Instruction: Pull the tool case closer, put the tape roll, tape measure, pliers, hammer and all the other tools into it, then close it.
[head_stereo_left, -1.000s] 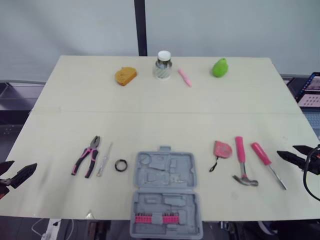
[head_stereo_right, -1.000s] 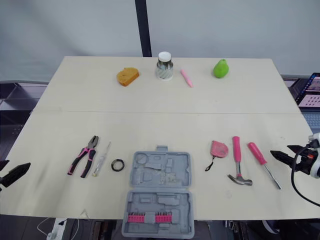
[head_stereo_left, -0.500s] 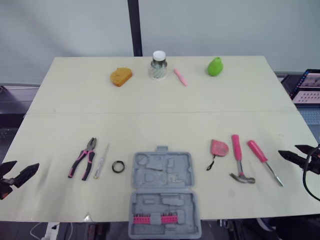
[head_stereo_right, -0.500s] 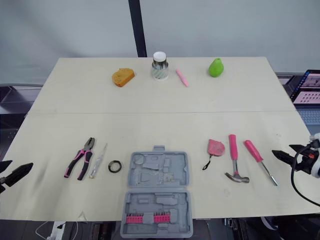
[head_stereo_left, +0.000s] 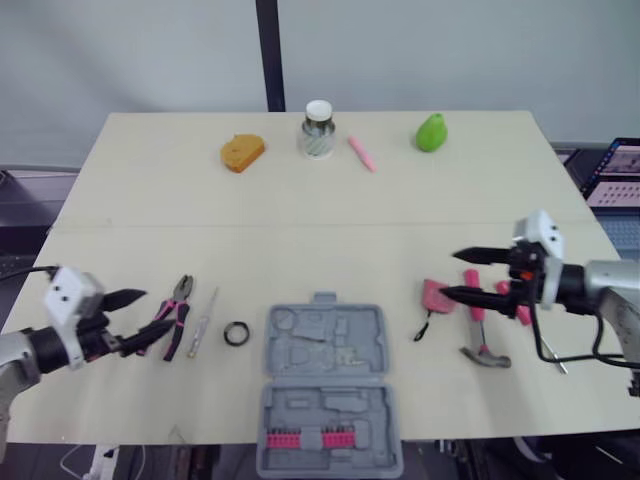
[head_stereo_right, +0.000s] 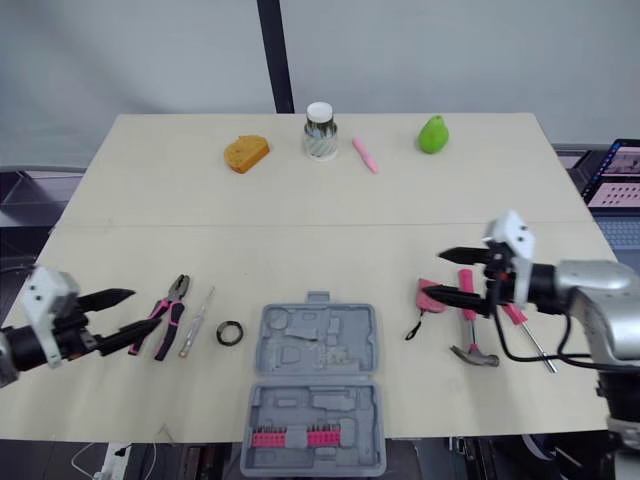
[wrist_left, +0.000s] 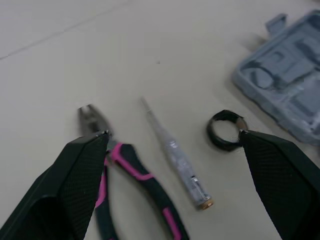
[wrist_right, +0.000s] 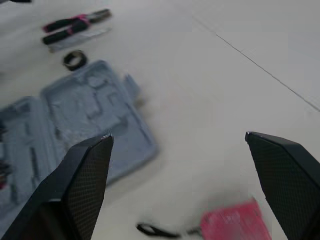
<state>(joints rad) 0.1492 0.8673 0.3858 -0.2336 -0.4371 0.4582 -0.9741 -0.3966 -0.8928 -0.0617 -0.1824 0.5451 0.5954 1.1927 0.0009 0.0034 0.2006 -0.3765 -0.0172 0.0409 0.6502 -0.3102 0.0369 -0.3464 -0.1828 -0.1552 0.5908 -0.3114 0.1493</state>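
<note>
Left eye view: grey tool case (head_stereo_left: 328, 385) open.

Matt grey moulded plastic tool case (head_stereo_left: 327, 345), pale matt wood-look table (head_stereo_left: 300, 200), pliers (head_stereo_left: 177, 308) with dull grey metal nose and glossy pink-and-black grips, clear plastic tester screwdriver (wrist_left: 177, 161), black tape roll (wrist_left: 214, 135), hammer (head_stereo_left: 481, 335) with grey metal head and pink handle

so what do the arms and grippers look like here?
Left gripper and right gripper: two black tapered fingers each, cross-hatched inner faces. White boxy housing on each wrist, silver-grey forearm, thin black cable looping off the right one.
</note>
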